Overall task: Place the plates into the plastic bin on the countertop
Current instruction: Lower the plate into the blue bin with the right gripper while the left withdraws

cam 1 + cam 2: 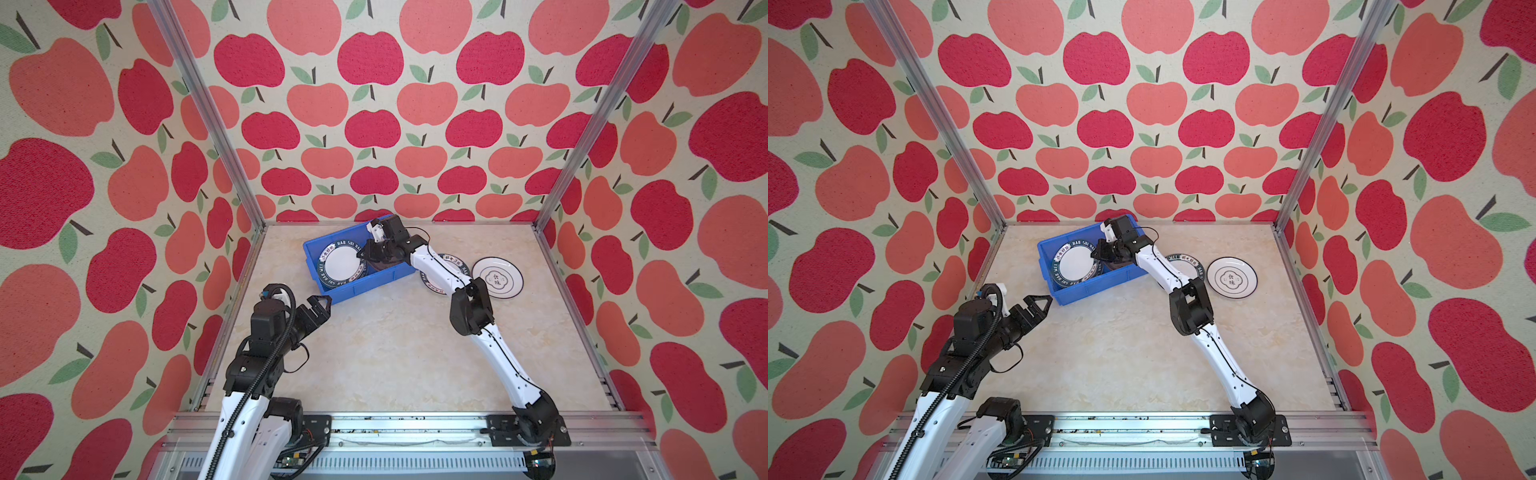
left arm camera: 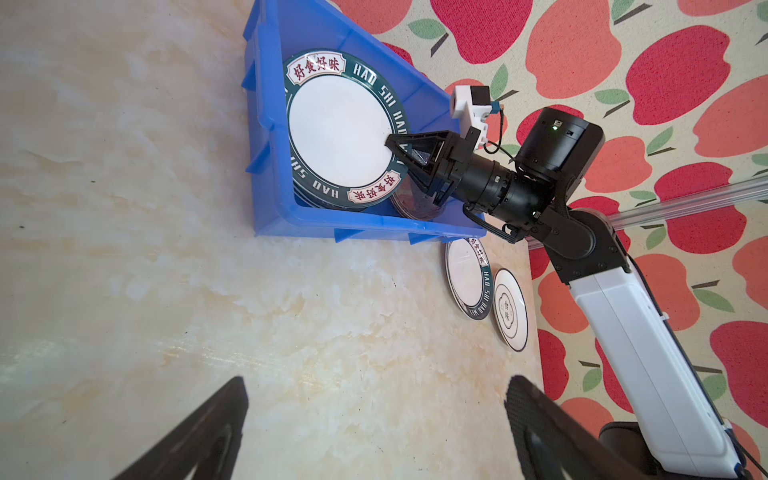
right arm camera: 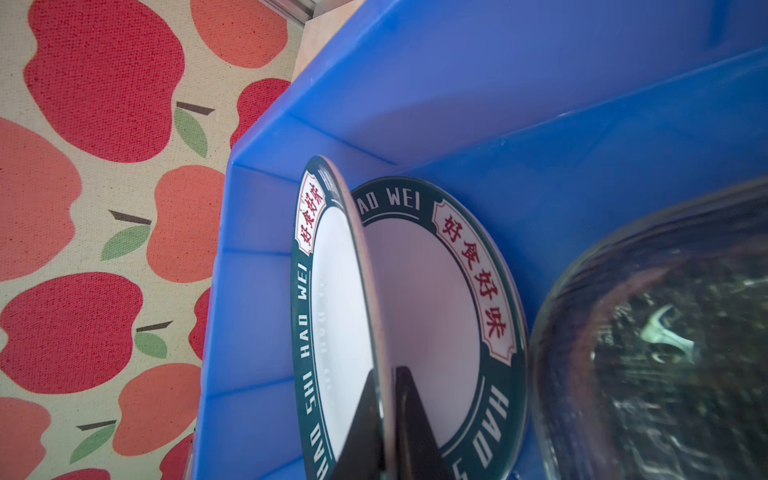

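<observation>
Nearest you, the left gripper (image 2: pixel 376 382) hangs wide open, empty, over the beige marble-patterned countertop (image 1: pixel 374 353); the bright blue rectangular plastic bin (image 1: pixel 361 286) sits at its one o'clock. Inside, the right gripper (image 3: pixel 384 374) pinches the three o'clock rim of a white round plate with a dark-green lettered rim (image 2: pixel 338 124), tilted over a matching plate (image 3: pixel 436 291) lying flat. At the bin's three o'clock, nearer your right arm, a green-rimmed plate (image 2: pixel 465 274) and a black-ringed white plate (image 1: pixel 498 277) wait.

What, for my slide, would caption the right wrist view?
Right tool straddles the rim of a tilted green-rimmed plate above a second plate in the blue bin, beside a glass plate.
</observation>
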